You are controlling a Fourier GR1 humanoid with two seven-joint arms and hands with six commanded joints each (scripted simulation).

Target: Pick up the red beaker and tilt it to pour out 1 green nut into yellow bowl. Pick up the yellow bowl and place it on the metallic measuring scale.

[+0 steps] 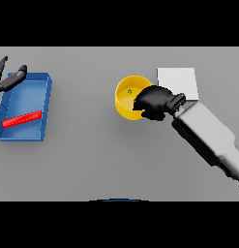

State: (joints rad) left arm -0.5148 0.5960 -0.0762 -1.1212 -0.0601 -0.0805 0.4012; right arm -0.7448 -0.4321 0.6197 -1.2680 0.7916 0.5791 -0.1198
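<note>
Item: yellow bowl [126, 99], round, standing upright on the grey surface [92, 160] right of centre and toward the far edge; one small green nut [130, 91] lies inside it on the floor of the bowl, so the pouring step looks finished. Item: right hand [152, 102], dark, reaching in from the surface's right side on a white and grey arm; its fingers are curled over the bowl's right rim and wall, pinching the bowl, apparently to lift it. Whether the bowl is off the surface yet cannot be told. Item: metal scale [181, 80], a pale square plate lying flat just beside the bowl toward the far right corner, partly covered by the wrist; its nearness means the carry should be short. Item: blue tray [43, 92], rectangular, at the left edge of the surface. Item: red beaker [22, 118], lying on its side inside the tray along the near wall, seemingly set aside there out of the way. Item: left hand [9, 80], dark, over the tray's far left corner, fingers straight and spread, holding nothing. Remaining, by judgement: raise the bowl level so the nut stays in, and set it on the plate.
</note>
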